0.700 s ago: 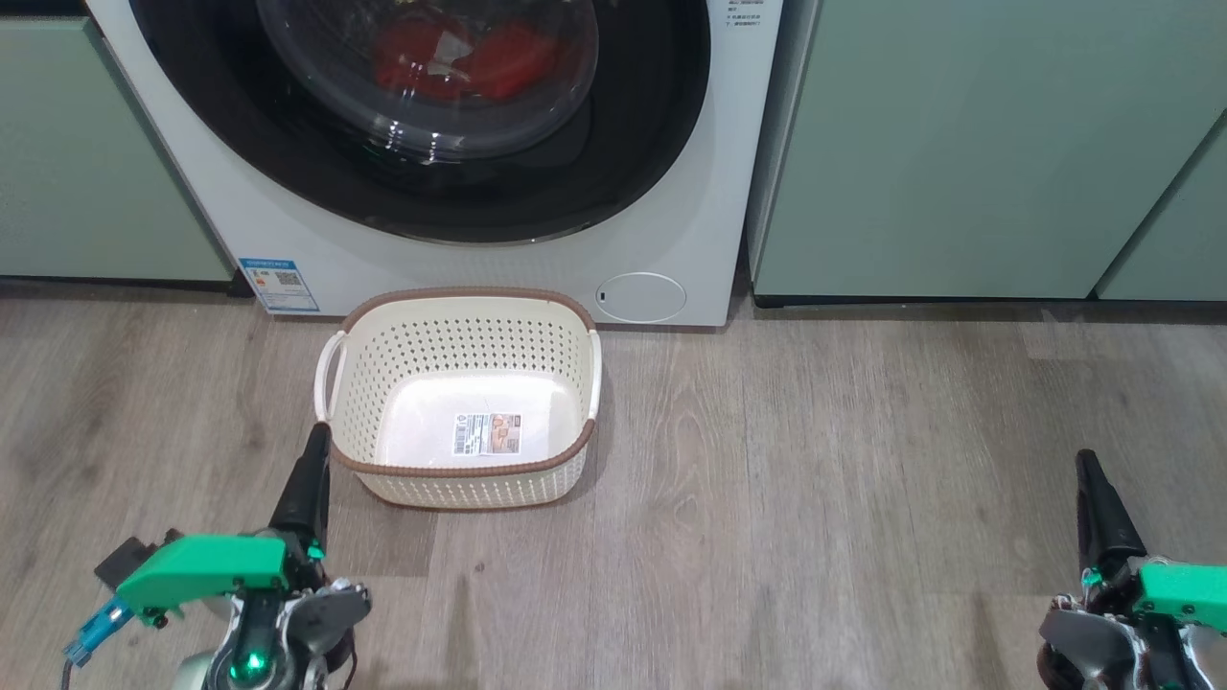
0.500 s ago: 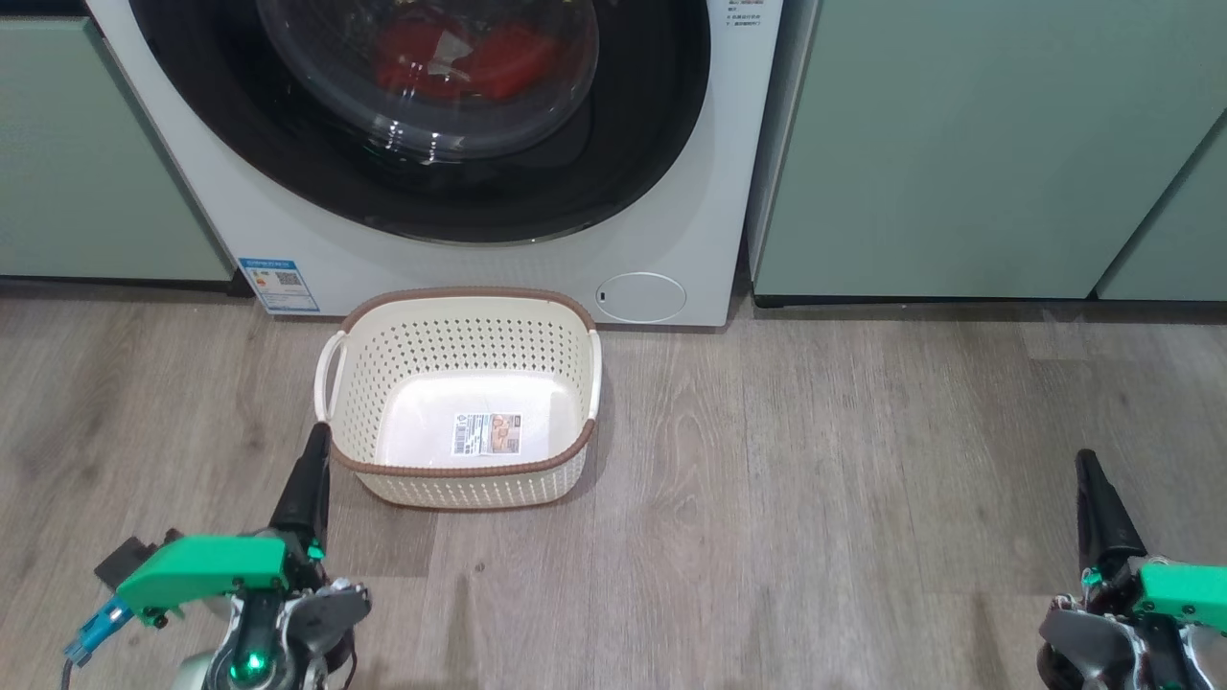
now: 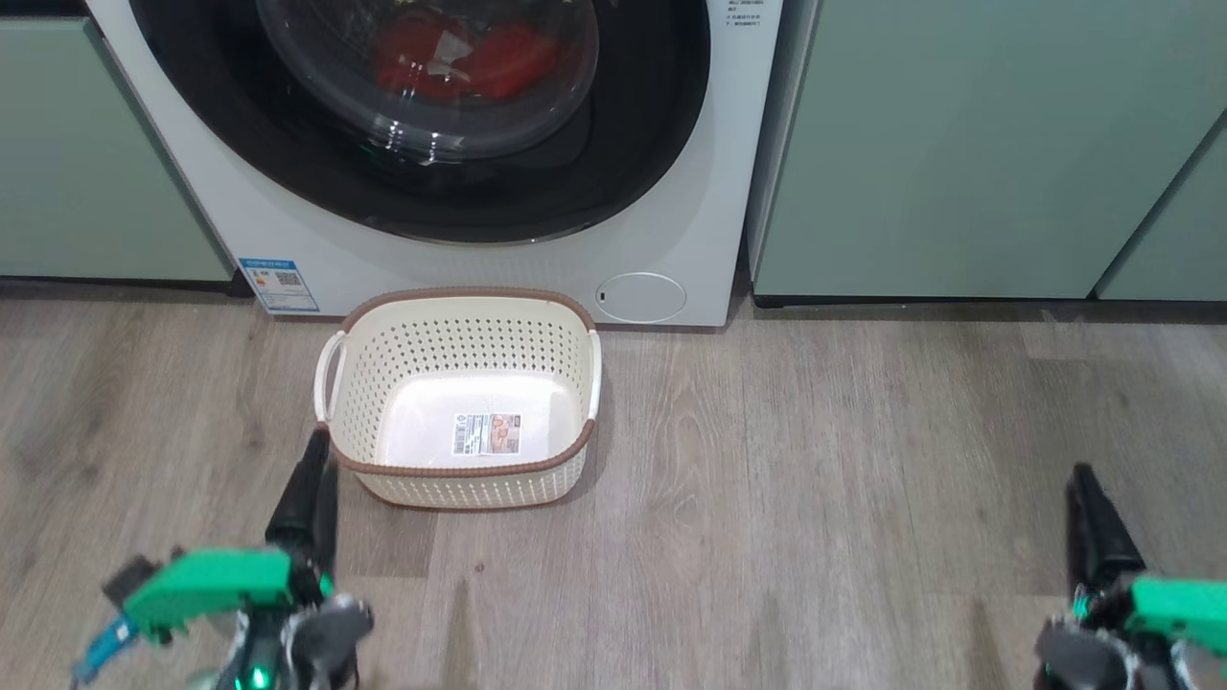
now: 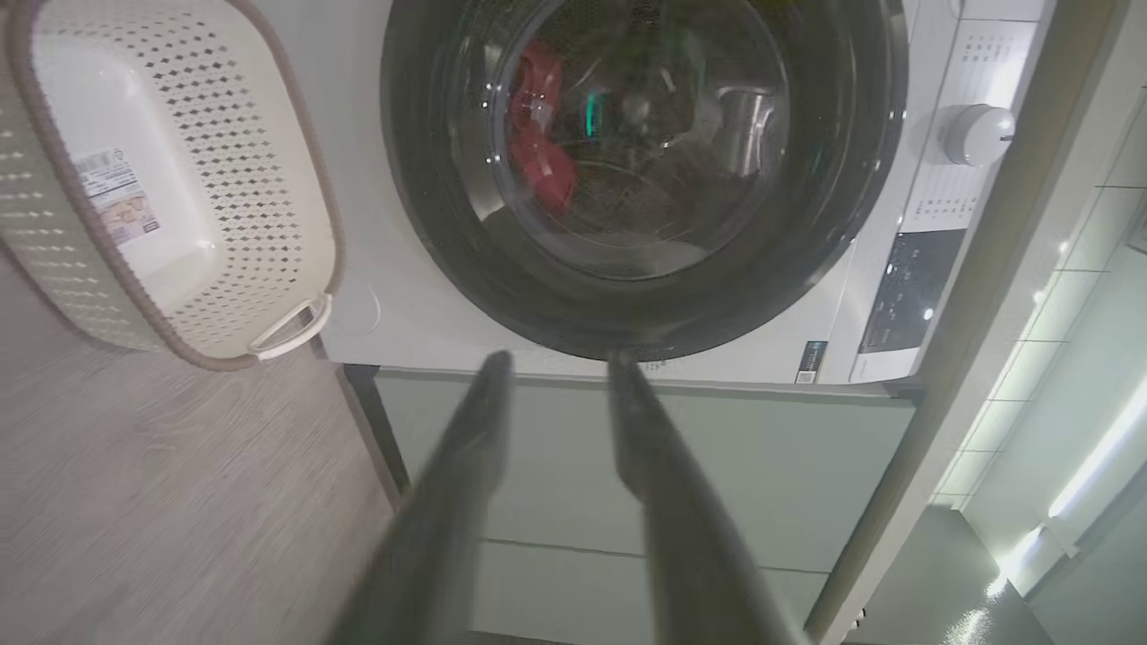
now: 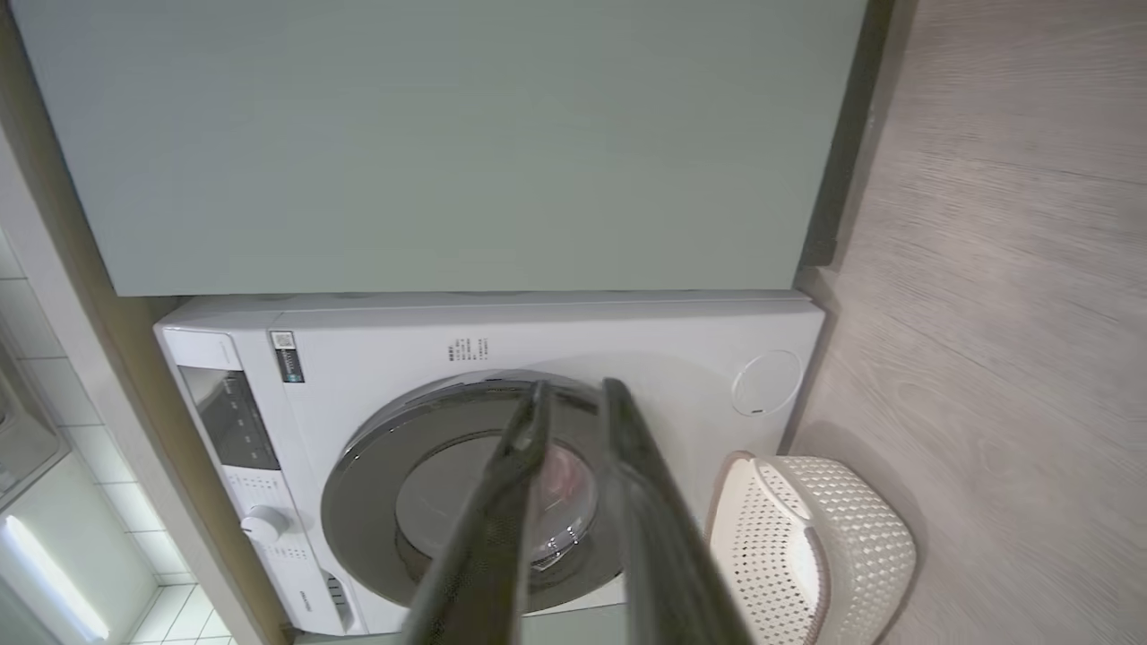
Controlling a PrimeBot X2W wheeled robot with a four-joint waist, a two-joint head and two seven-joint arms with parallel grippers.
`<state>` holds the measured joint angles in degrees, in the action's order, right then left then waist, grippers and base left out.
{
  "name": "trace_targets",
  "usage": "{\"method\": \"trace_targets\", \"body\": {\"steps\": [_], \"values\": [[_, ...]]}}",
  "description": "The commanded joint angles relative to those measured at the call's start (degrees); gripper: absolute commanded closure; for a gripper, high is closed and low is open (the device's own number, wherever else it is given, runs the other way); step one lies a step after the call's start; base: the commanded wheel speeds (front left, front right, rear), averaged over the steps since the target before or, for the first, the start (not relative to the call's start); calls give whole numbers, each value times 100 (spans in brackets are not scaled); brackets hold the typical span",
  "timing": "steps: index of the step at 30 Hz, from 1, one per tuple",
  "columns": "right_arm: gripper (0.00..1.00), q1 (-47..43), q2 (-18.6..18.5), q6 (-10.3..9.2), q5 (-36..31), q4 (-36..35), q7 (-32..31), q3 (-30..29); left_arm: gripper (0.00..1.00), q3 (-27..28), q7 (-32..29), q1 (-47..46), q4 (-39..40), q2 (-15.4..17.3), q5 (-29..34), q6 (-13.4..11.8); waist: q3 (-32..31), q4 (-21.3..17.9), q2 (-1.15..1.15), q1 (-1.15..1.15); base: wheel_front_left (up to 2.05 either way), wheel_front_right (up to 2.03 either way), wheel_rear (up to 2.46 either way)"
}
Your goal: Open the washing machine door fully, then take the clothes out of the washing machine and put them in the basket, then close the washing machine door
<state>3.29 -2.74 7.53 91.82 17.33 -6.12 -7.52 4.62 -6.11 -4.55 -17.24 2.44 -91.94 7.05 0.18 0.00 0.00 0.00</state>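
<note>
The washing machine (image 3: 383,259) stands at the top of the head view. Its door (image 3: 623,144), with the glossy black rim, lies shut against the front. Red clothes (image 3: 460,57) show through the glass, as also in the left wrist view (image 4: 538,152). The cream basket (image 3: 460,292) sits on the floor just before the machine, with nothing in it but a label sticker. My left gripper (image 3: 314,443) hovers at the basket's near left corner, fingers apart (image 4: 557,358) and holding nothing. My right gripper (image 3: 1083,474) hangs far to the right over the floor, fingers a little apart (image 5: 575,387) and holding nothing.
Pale green cabinets flank the machine on the right (image 3: 959,144) and the left (image 3: 77,144). A round hatch (image 3: 640,296) and a blue label (image 3: 278,285) sit low on its front. The control knob (image 4: 977,134) is near the top. Wood floor (image 3: 815,479) spreads between my arms.
Both grippers have sunk slightly toward the bottom of the head view and look blurred. The basket, door and clothes have stayed put.
</note>
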Motion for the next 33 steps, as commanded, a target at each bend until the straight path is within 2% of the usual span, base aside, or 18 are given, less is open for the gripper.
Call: {"method": "trace_targets", "body": {"steps": [1, 4, 17, 24, 33], "values": [[0, -57, 14, 0, 1, 131, 4, 5, 0, -5, 4, 73, -121, -10, 2, 0, 2, 0, 0, 0, 0, 0, 0], [0, -227, 46, 0, 1, 417, 6, 8, 0, -13, 5, 334, -402, -44, 3, 0, 4, 0, 0, 0, 0, 0, 0], [0, -151, 40, 0, -248, 268, 208, 121, 0, -38, 207, 235, -285, -35, 332, 4, 16, 3, 0, 0, 0, 0, 0], [0, -102, 37, -1, -708, 113, 327, 166, 0, -17, 326, 180, -167, -31, 794, 7, 27, 10, 0, 0, 0, 0, 0], [0, -45, 33, -1, -1491, -106, 478, 229, 0, -31, 477, 112, 14, -24, 1686, -41, 44, 22, 0, 0, 0, 0, 0]]}}
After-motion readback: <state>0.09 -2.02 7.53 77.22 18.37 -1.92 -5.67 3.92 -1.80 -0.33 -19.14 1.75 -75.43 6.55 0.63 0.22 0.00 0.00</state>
